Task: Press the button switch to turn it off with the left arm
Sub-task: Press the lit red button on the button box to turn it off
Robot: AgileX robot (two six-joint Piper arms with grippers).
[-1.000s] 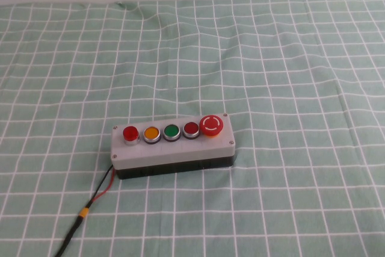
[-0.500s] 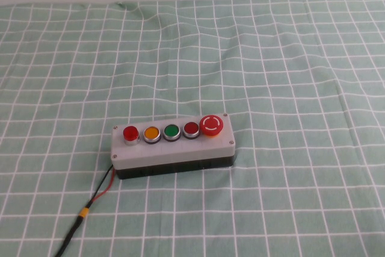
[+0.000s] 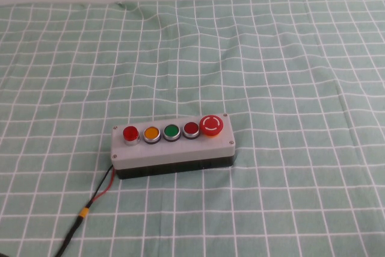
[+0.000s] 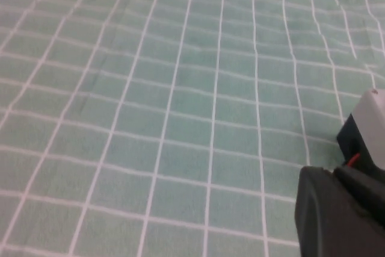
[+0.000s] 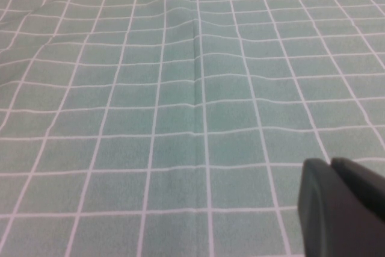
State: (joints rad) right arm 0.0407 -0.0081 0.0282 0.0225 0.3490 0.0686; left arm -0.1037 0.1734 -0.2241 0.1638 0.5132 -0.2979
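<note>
1. Where the green checked cloth (image 3: 289,76) lies flat near the robot's edge, left of centre, one switch box (image 3: 173,148) rests on it. Its long axis runs left to right, the right end turned slightly away from the robot. Its grey face points up.
2. Five buttons stand in one row along that axis: a red button (image 3: 130,133), a yellow button (image 3: 151,132), a green button (image 3: 171,131), a dark red button (image 3: 190,129) and one larger red mushroom button (image 3: 211,125) at the right end.
3. Four small screws mark the face's corners.
4. One cable (image 3: 90,203), red and black wires with a yellow band, leaves the box's left end towards the robot.
5. Outside the high view, the left gripper (image 4: 334,173) shows in its wrist view low over the cloth, just beside a corner of the box; its dark fingers look pressed together, gripping nothing.
6. The right gripper (image 5: 331,162) sits over bare cloth in its own wrist view, fingers likewise together and empty.
</note>
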